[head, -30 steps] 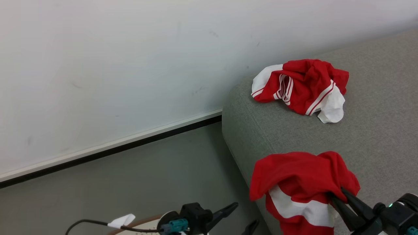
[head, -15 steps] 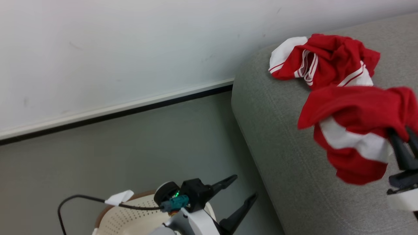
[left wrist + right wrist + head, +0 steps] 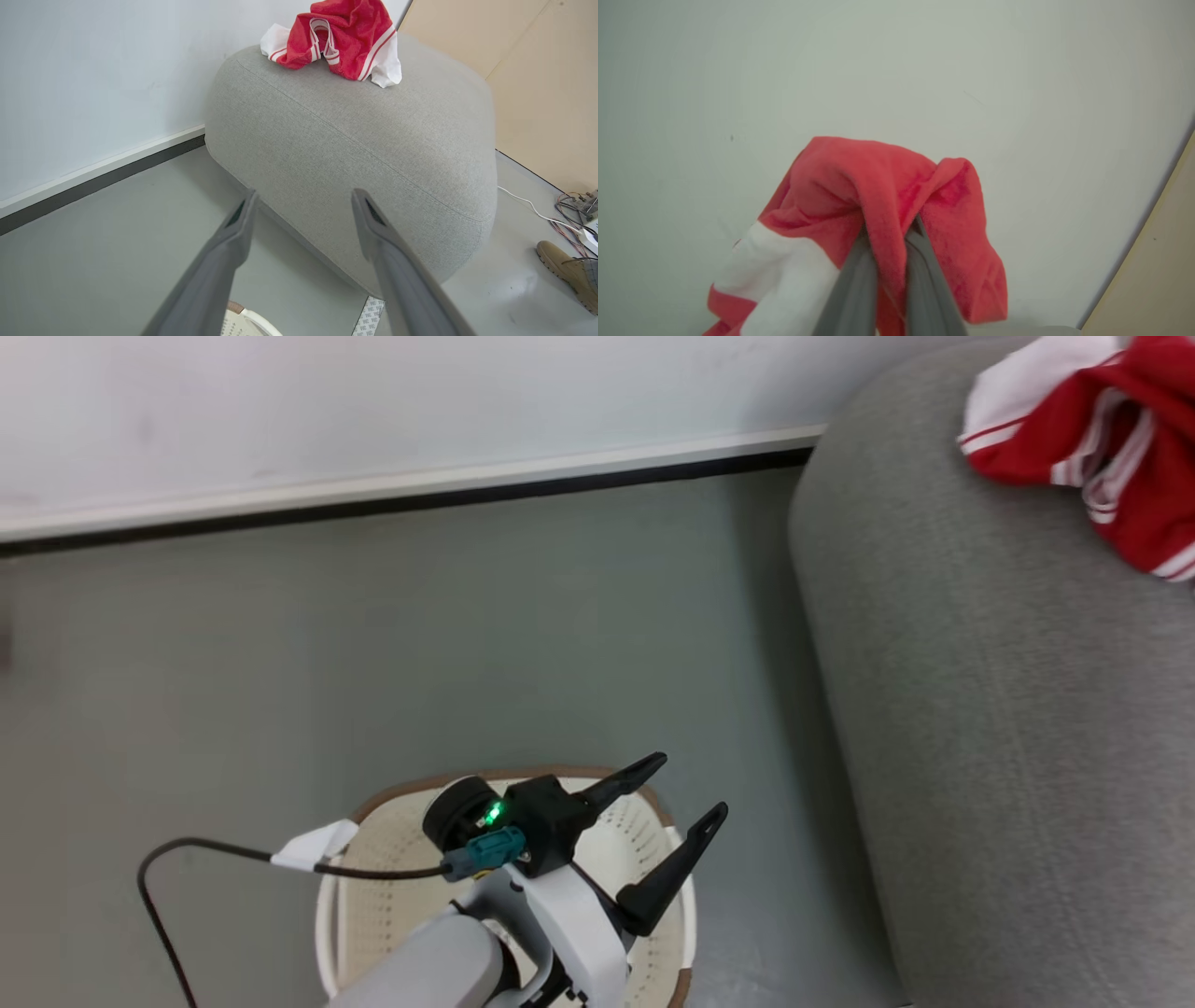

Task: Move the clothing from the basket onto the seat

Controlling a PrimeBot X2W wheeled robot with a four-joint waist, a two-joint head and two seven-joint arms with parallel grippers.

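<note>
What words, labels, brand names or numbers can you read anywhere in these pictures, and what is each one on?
No text can be read.
White tag on the black cable: looks blank.
Patterned strip on the floor: marks too small to read.
Striped garment on the seat: stripes, no lettering.
Held garment in the right gripper: no lettering visible.

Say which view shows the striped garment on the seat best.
Left wrist view: the whole striped garment lies on the seat. The head view crops it at the corner. The right wrist view has the other garment, in the right gripper.
</note>
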